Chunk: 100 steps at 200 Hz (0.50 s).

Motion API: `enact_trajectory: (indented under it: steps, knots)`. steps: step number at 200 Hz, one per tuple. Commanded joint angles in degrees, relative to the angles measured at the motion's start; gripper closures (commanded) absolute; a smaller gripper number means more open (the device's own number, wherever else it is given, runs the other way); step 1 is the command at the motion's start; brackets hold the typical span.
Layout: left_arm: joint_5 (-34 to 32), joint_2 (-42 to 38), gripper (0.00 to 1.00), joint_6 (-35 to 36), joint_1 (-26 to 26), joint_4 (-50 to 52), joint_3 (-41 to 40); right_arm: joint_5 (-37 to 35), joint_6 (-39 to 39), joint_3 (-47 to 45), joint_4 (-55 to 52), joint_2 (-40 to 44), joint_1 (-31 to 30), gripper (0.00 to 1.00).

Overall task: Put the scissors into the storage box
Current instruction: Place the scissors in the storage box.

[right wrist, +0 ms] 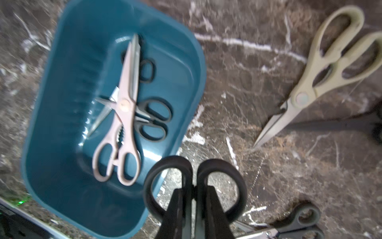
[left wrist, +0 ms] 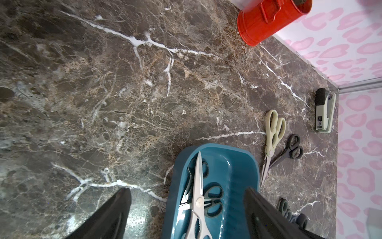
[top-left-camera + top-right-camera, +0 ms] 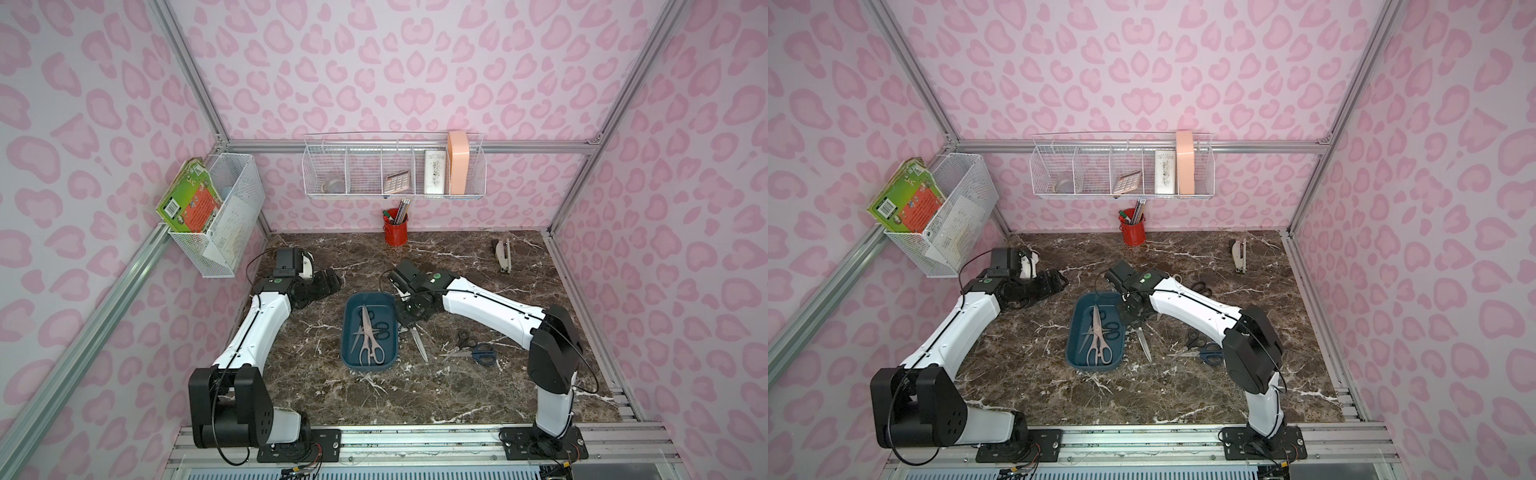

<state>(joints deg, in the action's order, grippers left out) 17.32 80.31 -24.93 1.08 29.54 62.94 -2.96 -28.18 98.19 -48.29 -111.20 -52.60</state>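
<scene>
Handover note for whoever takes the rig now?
Left gripper: open, empty.
Right gripper: shut on large black-handled scissors, blades down beside the dark teal plastic storage box.
Done: in the box, pink-handled scissors, a black-looped pair and a part-hidden black pair.
To do: the held pair, plus cream-handled scissors, long black scissors, short black scissors and blue-handled scissors on the brown marble table.

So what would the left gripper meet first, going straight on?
Likely the storage box, whose rim lies just ahead of the open left gripper. Depth is unclear: it might clear that and reach the table.
</scene>
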Motion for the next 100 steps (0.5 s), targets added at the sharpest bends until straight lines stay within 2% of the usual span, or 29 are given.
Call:
enact_trajectory:
  steps: [1,38,100]
  knots:
    - [0.04,-0.42,0.1,0.49,0.15,-0.56,-0.14,1.37,0.57,7.41,-1.53,-3.24,-0.47,1.0]
    - [-0.08,-1.24,0.1,0.32,0.75,-0.7,-0.31,3.5,-0.35,15.89,-0.49,-10.16,-3.13,1.0]
    - [0.82,-1.3,0.1,-0.37,1.42,-1.39,-0.67,4.24,-5.07,14.35,6.41,-15.9,-4.53,1.0]
